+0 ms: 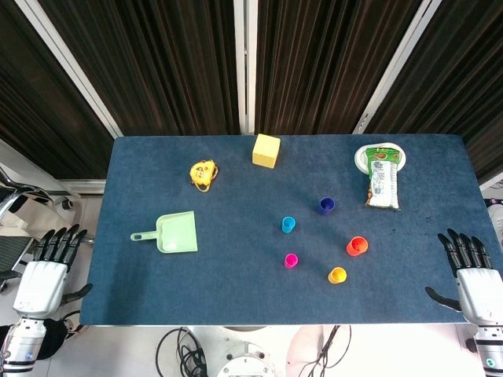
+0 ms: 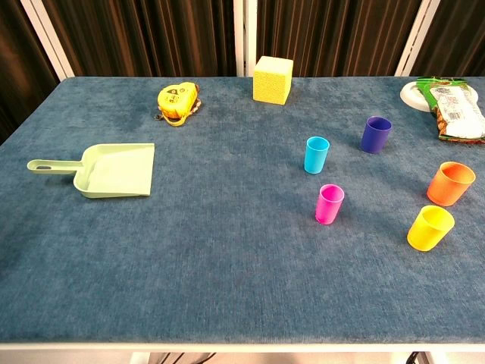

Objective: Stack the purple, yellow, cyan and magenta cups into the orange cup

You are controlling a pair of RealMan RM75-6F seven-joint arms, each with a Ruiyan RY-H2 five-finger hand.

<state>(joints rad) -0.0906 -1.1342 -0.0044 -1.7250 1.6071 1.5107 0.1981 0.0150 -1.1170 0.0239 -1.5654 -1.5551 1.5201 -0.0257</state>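
Orange cup [image 1: 357,246] stood upright right of centre in the head view; my left hand [image 1: 45,271] and right hand [image 1: 473,272] lay spread, empty, at the table edges. Chest view: yellow cup [image 2: 430,227] just beside it; a careless reach could topple either.

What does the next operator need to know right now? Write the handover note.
Left hand and right hand: both open, at the table's near corners, holding nothing.
Cups all stand upright and apart on the right half: orange cup, yellow cup just in front of it, magenta cup, cyan cup, purple cup farthest back.
Done: nothing stacked.
Left: all four cups into the orange one.
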